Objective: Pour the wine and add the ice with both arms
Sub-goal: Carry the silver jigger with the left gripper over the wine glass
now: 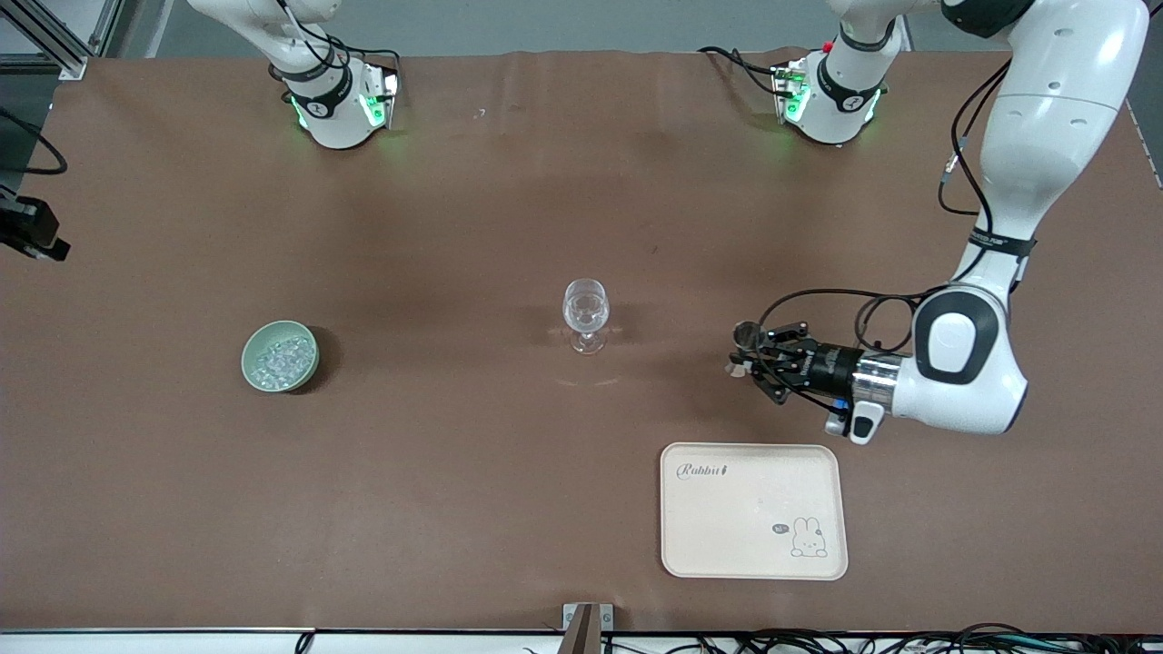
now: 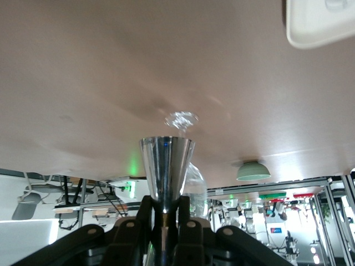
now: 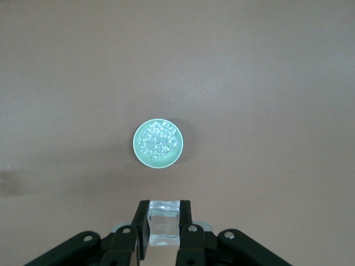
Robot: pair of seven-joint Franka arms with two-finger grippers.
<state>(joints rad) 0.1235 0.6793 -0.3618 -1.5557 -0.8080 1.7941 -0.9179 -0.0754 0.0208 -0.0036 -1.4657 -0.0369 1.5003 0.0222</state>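
Left gripper (image 1: 743,357) low over the brown table (image 1: 454,227), toward the left arm's end, between the wine glass (image 1: 585,314) and the arm's white wrist; fingers (image 2: 148,213) pinched on the narrow end of a shiny metal cone-shaped cup (image 2: 166,173) — a jigger, by its look; held sideways, wide mouth turned toward the glass, well apart from it. Wine glass upright near the middle of the table, clear, empty as far as can be told. Cream tray (image 1: 753,509) with a rabbit drawing nearer the front camera than the left gripper, flat on the table.

Right gripper (image 3: 164,224) at the left edge of the front view, high over the green bowl (image 1: 280,355); fingers (image 3: 141,221) clamped on one clear ice cube (image 3: 164,223) — seen only from the right wrist. Remaining ice (image 1: 282,357) heaped in the green bowl, toward the right arm's end of the table, well apart from the wine glass, roughly level with it from the front camera.
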